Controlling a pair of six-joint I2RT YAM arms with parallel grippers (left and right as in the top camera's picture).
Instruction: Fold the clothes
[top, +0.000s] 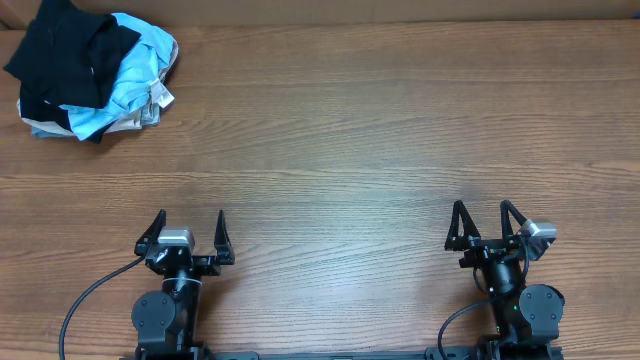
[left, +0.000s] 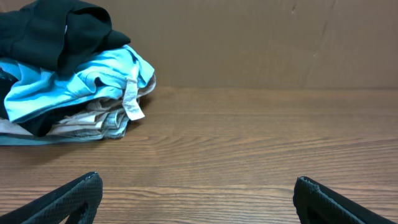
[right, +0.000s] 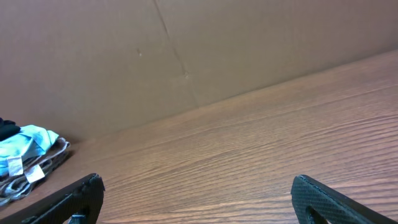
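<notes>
The black polo shirt (top: 65, 52) lies crumpled on top of a pile at the table's far left corner. In the left wrist view it shows at the upper left (left: 53, 28); its logo and neck label are hidden. My left gripper (top: 190, 225) is open and empty near the front edge, far from the pile; its fingertips frame bare wood (left: 198, 186). My right gripper (top: 483, 218) is open and empty at the front right (right: 198, 186).
Under the black shirt lies a light-blue T-shirt (top: 135, 75) with a white tag, over beige and grey garments (left: 87, 121). The pile's edge shows at the far left of the right wrist view (right: 25, 155). A brown cardboard wall (left: 261, 40) backs the wooden table (top: 380, 130).
</notes>
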